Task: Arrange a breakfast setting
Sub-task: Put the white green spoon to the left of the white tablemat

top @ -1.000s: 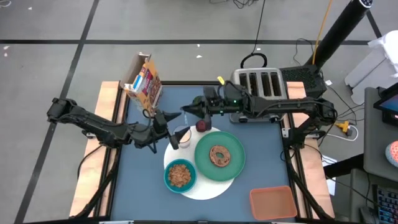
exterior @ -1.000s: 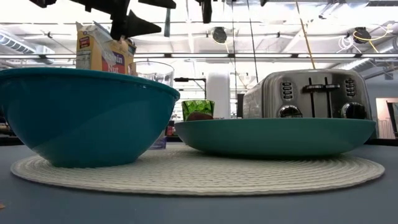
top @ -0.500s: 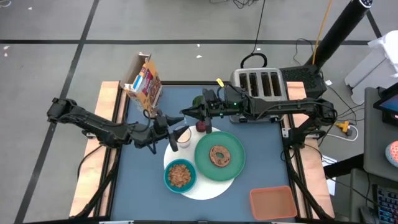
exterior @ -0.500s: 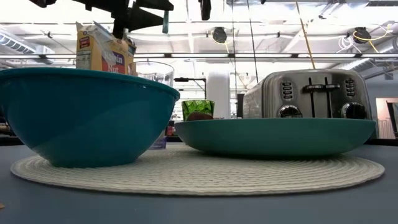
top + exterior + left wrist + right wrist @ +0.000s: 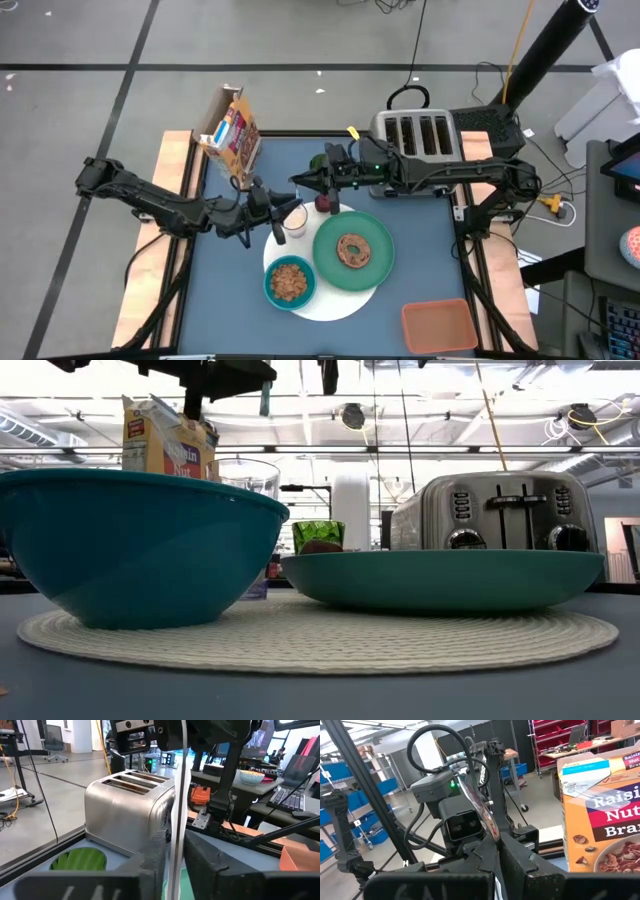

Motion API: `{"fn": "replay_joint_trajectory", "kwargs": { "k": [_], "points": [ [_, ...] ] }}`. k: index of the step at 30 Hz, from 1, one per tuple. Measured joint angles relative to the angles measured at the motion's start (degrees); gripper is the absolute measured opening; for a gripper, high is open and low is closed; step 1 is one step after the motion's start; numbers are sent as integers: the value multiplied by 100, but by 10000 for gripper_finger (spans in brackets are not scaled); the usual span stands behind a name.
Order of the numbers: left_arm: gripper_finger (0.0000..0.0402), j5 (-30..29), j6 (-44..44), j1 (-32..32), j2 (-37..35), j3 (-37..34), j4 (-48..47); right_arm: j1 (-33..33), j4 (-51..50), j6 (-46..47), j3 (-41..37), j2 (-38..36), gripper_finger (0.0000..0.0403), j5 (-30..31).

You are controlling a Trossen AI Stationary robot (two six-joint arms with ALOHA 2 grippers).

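The right end effector (image 5: pixel 300 181) hangs over the back middle of the worktop (image 5: pixel 225 300), its 2 fingers pressed together on a spoon (image 5: pixel 479 815), which stands upright with its bowl uppermost in the right wrist view. The left end effector (image 5: pixel 285 208) reaches in from the left just beside it, above the rim of the small glass (image 5: pixel 294 224); in the left wrist view its 2 fingers are closing around the thin edge of the same spoon, while only the right arm holds it, clear of the worktop

The glass stands on the back left edge of the round white mat (image 5: pixel 340 300). On the mat sit a green plate (image 5: pixel 375 262) with a brown bagel (image 5: pixel 352 250) at its middle, and to the front left a teal bowl (image 5: pixel 290 281) of brown cereal. A red fruit (image 5: pixel 324 203) lies just behind the plate. A green cup (image 5: pixel 79 859) stands to the left of the silver toaster (image 5: pixel 420 135). A cereal box (image 5: pixel 232 135) stands at the back left corner, an orange tray (image 5: pixel 438 325) at the front right
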Motion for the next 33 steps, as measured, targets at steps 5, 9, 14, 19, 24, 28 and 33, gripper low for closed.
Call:
{"fn": "replay_joint_trajectory", "kwargs": {
  "k": [5, 9, 14, 19, 24, 28, 33],
  "points": [
    [42, 4, 1, -2, 0, 0, 1, -2, -5, 3, 0, 0, 8, 0],
    [39, 11, 2, -2, 0, 0, 0, -2, -11, 3, 0, 0, 8, 0],
    [39, 11, 0, -2, 0, 0, 0, -2, -13, 4, 0, 0, 8, -2],
    [38, 11, 22, -2, 0, 0, -3, -2, -35, 4, 0, 0, 15, -15],
    [37, 2, 22, 0, -11, 0, -9, -13, -198, 4, 0, 0, 56, -15],
    [37, 2, 15, -28, -50, 0, -21, -13, -173, 4, 1, -2, 98, -15],
    [36, 0, -18, -110, -225, 0, -149, -16, -249, 4, 1, -2, 140, -147]
  ]
}}
